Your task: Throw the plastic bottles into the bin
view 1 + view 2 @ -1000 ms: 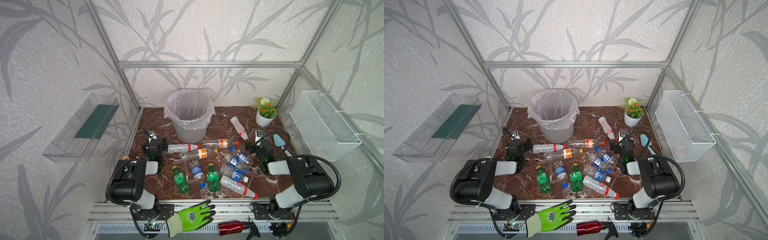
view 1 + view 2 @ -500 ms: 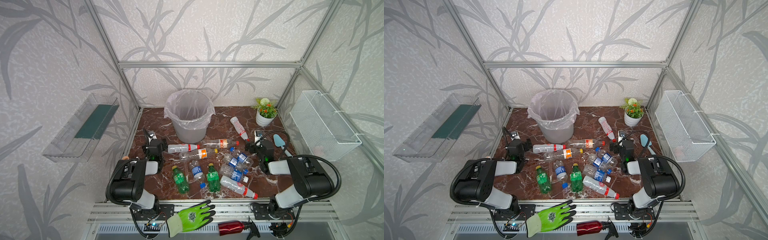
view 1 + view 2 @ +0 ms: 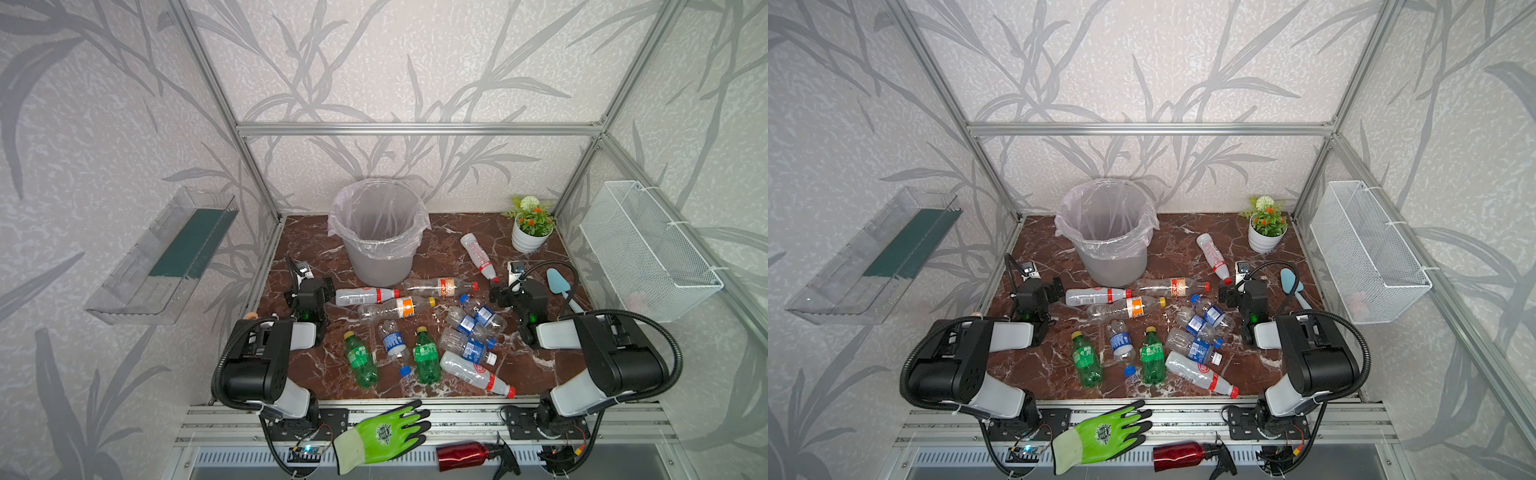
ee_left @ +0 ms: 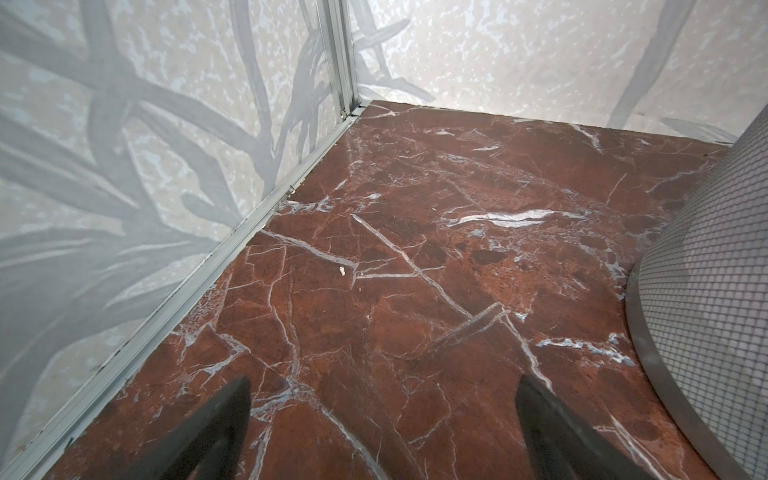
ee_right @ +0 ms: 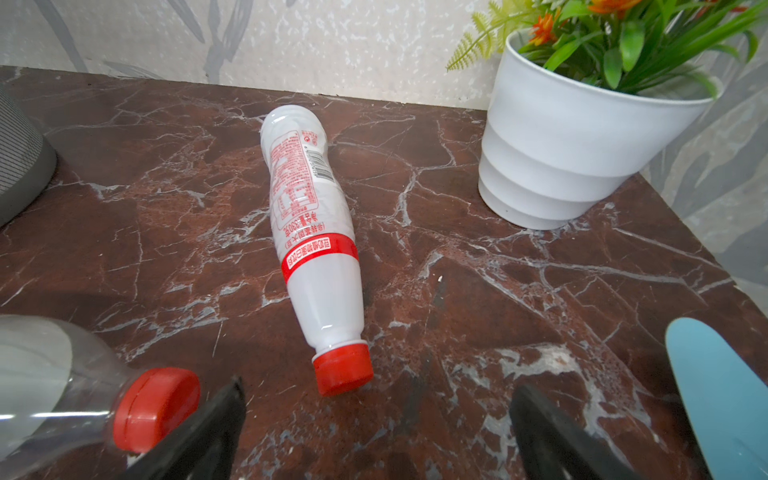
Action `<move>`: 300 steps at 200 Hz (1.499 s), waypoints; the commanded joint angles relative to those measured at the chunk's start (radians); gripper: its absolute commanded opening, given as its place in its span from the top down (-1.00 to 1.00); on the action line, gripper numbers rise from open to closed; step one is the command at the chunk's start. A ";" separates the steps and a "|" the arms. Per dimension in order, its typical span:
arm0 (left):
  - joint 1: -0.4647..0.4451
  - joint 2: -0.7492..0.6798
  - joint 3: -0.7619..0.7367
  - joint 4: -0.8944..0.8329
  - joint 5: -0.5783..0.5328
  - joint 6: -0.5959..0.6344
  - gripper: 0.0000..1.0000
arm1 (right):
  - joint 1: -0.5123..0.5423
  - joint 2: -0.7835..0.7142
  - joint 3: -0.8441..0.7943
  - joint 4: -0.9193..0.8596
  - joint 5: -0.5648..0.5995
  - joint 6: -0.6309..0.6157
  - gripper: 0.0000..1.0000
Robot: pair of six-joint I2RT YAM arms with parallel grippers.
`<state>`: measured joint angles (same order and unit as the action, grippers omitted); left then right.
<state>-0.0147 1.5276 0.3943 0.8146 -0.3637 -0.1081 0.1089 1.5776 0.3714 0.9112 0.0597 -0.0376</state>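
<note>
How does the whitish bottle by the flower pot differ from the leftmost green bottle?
The whitish plastic bottle is milky with a red cap and red label; the leftmost green plastic bottle is see-through with a yellow cap. The whitish one lies apart at the back, cap pointing frontward; the green one lies at the front, cap pointing backward. Both lie on their sides, capped.

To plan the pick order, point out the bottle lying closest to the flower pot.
The whitish red-capped bottle lying alone between bin and flower pot; the other bottles cluster farther forward.
</note>
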 commanded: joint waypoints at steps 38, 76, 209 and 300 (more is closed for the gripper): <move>-0.055 -0.190 0.169 -0.484 -0.126 -0.065 -0.98 | -0.003 -0.305 0.128 -0.523 -0.023 0.047 -0.94; -0.061 -0.363 0.256 -0.794 -0.086 -0.337 -0.96 | 0.020 -0.525 0.299 -1.086 -0.111 0.157 -0.85; -0.163 -0.640 0.244 -1.003 0.054 -0.348 -0.96 | 0.869 -0.590 0.422 -1.692 0.143 0.495 -0.53; -0.163 -0.725 0.284 -1.113 0.081 -0.351 -0.97 | 1.054 -0.482 0.344 -1.630 0.127 0.490 -0.47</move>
<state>-0.1749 0.8265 0.6502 -0.2539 -0.2817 -0.4488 1.1526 1.0809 0.7425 -0.7338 0.2008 0.4458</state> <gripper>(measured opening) 0.987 0.738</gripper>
